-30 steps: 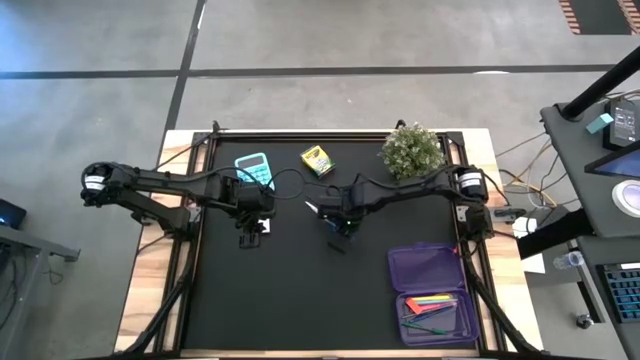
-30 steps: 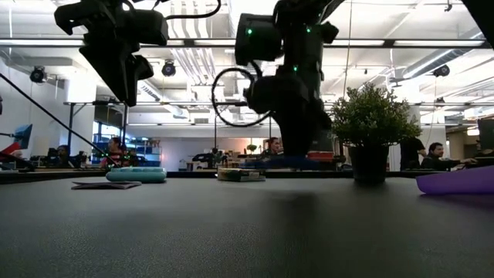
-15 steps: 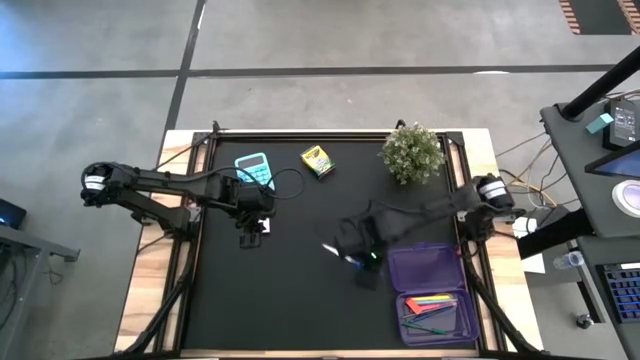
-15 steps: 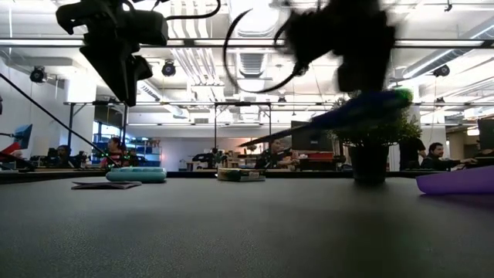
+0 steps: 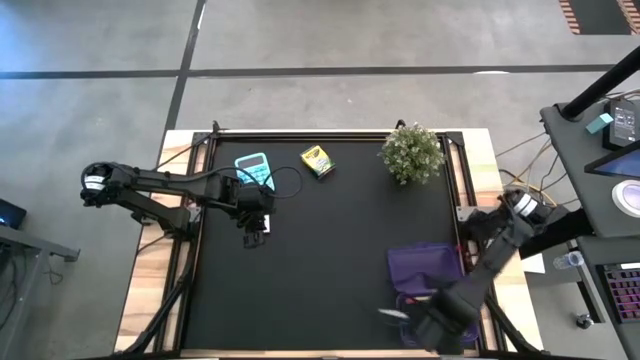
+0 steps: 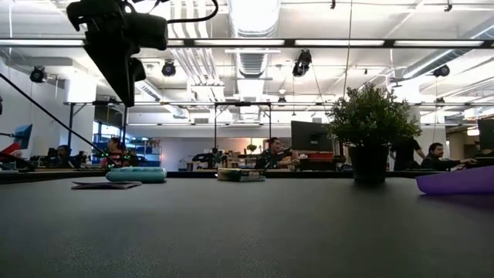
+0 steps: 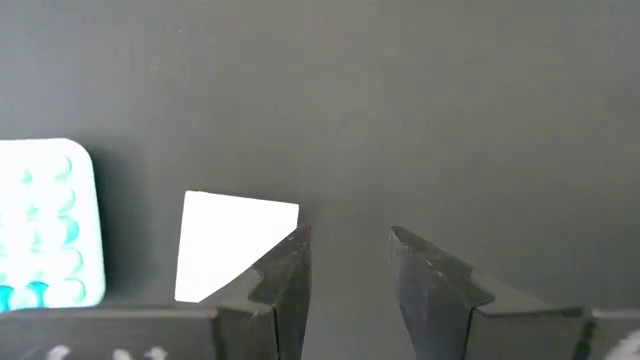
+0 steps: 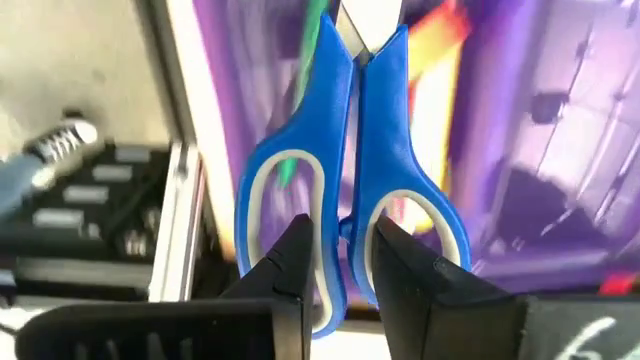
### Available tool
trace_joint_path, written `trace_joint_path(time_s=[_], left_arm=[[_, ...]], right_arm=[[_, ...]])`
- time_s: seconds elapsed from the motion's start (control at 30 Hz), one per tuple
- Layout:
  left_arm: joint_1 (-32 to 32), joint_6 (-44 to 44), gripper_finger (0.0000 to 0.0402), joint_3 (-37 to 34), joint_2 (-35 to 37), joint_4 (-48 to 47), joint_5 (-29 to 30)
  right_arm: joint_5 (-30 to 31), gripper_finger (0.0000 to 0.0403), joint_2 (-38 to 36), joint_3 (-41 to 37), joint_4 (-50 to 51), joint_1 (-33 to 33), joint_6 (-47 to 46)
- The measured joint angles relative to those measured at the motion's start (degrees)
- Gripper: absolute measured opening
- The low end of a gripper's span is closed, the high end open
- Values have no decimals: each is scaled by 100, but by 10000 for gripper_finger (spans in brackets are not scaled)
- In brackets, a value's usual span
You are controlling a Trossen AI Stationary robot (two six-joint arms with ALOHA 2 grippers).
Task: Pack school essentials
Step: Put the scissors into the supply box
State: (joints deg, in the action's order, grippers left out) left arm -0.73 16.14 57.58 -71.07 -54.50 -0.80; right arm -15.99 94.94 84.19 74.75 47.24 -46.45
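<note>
Your right wrist view shows what the high view blurs: the right gripper (image 8: 340, 255) is clamped on the blue-handled scissors (image 8: 345, 160) over the purple case (image 5: 430, 272). Your left gripper (image 7: 345, 270), fingers apart, hangs beside the white note pad (image 7: 225, 245).

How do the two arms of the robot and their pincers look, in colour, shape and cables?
Both arms are dark, slim and jointed, each with a white band at the shoulder joint. A thin black cable loops beside the left arm's wrist. The left pincer has two flat, dark grey fingers with stepped inner edges. The right pincer has the same dark, angular fingers. No coloured markings show on either arm.
</note>
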Motion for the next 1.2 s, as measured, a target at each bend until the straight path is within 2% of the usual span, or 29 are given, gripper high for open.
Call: trace_joint_path(time_s=[0.17, 0.47, 0.7, 0.87, 1.2], left_arm=[[-3, 340, 118, 0, 0, 3, -2], [-20, 846, 118, 0, 0, 45, -7], [-52, 1013, 118, 0, 0, 236, -7], [-59, 1060, 118, 0, 0, 340, -9], [-74, 1058, 118, 0, 0, 345, -7]], right_arm=[[-339, 62, 4, -104, 35, 669, -669], [-510, 62, 2, -108, 58, 1286, -955], [157, 62, 90, -395, -32, 1266, -1222], [94, 62, 85, -899, -144, 1284, -1373], [103, 62, 85, -1401, -1174, 1275, -1366]])
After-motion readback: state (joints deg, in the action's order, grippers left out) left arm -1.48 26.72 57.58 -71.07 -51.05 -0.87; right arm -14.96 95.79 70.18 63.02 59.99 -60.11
